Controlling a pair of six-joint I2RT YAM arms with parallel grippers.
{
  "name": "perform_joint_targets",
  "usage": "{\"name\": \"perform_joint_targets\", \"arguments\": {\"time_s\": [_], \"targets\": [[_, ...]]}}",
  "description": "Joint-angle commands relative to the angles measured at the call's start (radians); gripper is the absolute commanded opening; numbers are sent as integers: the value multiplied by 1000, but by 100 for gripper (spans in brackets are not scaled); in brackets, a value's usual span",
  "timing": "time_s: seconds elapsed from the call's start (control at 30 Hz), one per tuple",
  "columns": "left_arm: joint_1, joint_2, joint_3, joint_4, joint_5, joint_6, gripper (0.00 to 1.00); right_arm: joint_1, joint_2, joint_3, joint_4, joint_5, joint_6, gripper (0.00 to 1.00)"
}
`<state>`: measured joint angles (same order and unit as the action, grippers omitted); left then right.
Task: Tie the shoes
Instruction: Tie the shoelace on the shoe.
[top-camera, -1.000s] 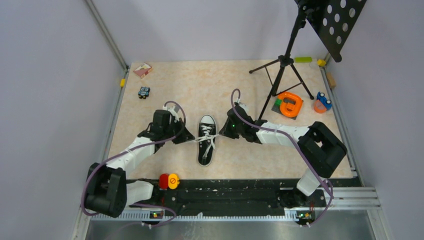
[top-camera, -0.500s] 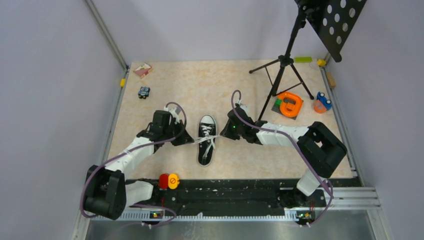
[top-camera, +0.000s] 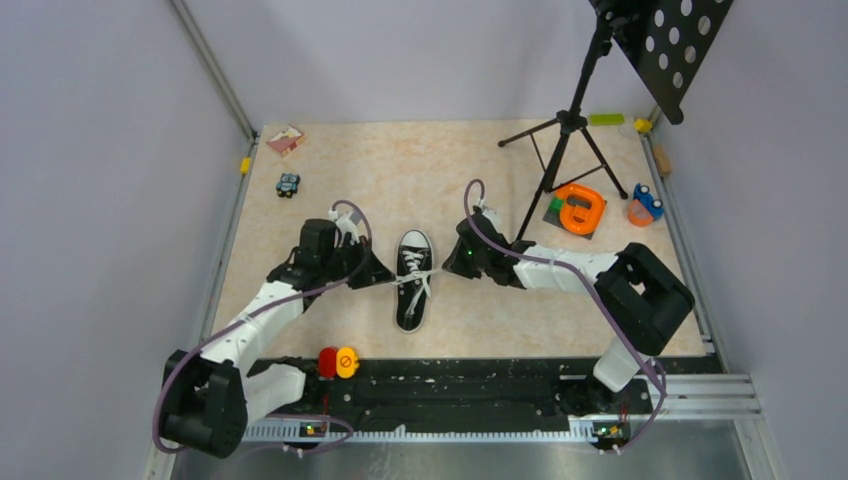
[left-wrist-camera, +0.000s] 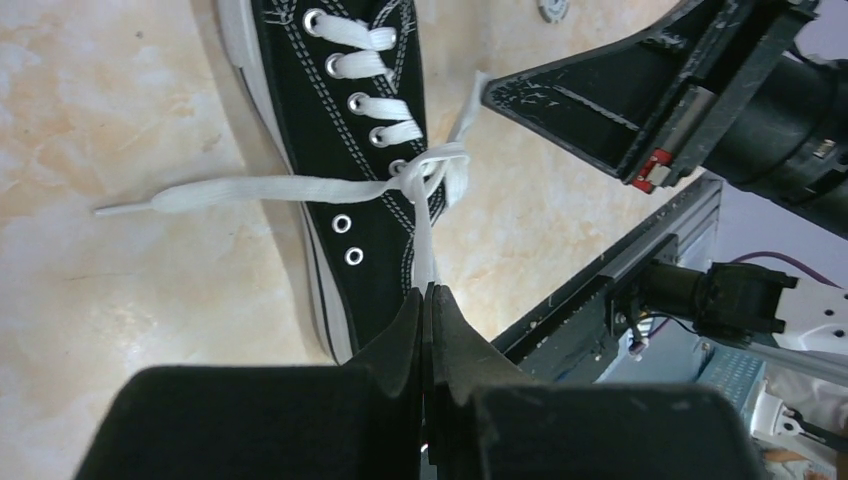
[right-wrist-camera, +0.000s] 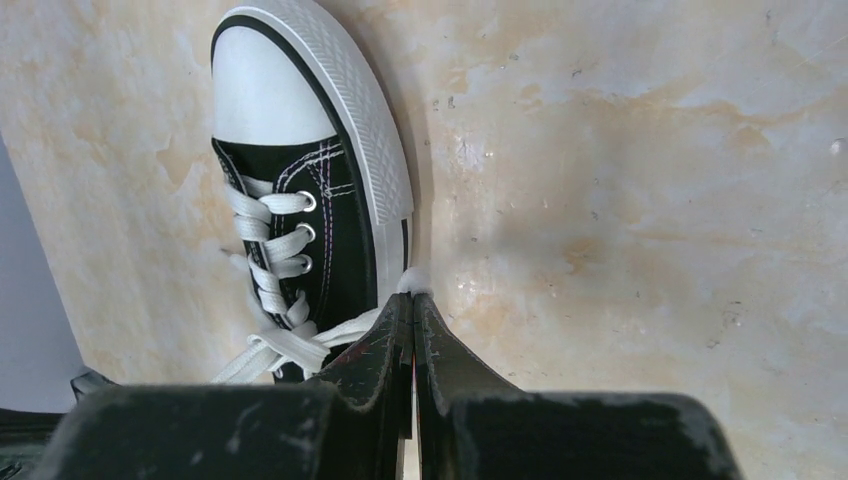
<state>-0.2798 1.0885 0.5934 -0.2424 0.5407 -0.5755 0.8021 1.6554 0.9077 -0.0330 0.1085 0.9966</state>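
A beige marbled tabletop (top-camera: 440, 170) carries a black canvas sneaker (top-camera: 412, 280) at its middle, toe pointing far, with one of its white laces (left-wrist-camera: 250, 190) trailing onto the surface. Far left lie a small pink box (top-camera: 285, 139) and a blue-black toy car (top-camera: 288, 184). Far right stand a black tripod (top-camera: 560, 150), an orange plastic ring (top-camera: 579, 208) and a small orange-and-blue object (top-camera: 644, 204).

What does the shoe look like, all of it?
The sneaker is black canvas with a white toe cap, white sole edge and metal eyelets. It stands on the tan table, toe pointing to the far side. Its white laces cross in a knot, one strand pinched by the left gripper, another by the right gripper.
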Motion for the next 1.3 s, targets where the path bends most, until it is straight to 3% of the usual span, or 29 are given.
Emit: {"name": "perform_joint_targets", "arguments": {"time_s": [0.0,0.13,0.3,0.57,0.77,1.13,1.27], "targets": [[-4,-16,-7,106,63,-40,0,-19,-41,-14,11,32,-5,0],[-15,3,-75,278,101,-140,0,-25,-35,-23,18,35,-3,0],[-34,54,-79,311,80,-151,0,-33,-30,-30,20,38,-2,0],[-35,100,17,280,16,-115,0,-47,-43,-47,19,60,-4,0],[-33,155,92,143,-15,-23,0,-56,-51,-48,21,62,-7,0],[15,-1,-66,49,-205,-23,0,-61,-42,-61,24,56,-10,0],[31,-31,-96,27,-213,-24,0,-64,-39,-64,25,55,-10,0]]}}
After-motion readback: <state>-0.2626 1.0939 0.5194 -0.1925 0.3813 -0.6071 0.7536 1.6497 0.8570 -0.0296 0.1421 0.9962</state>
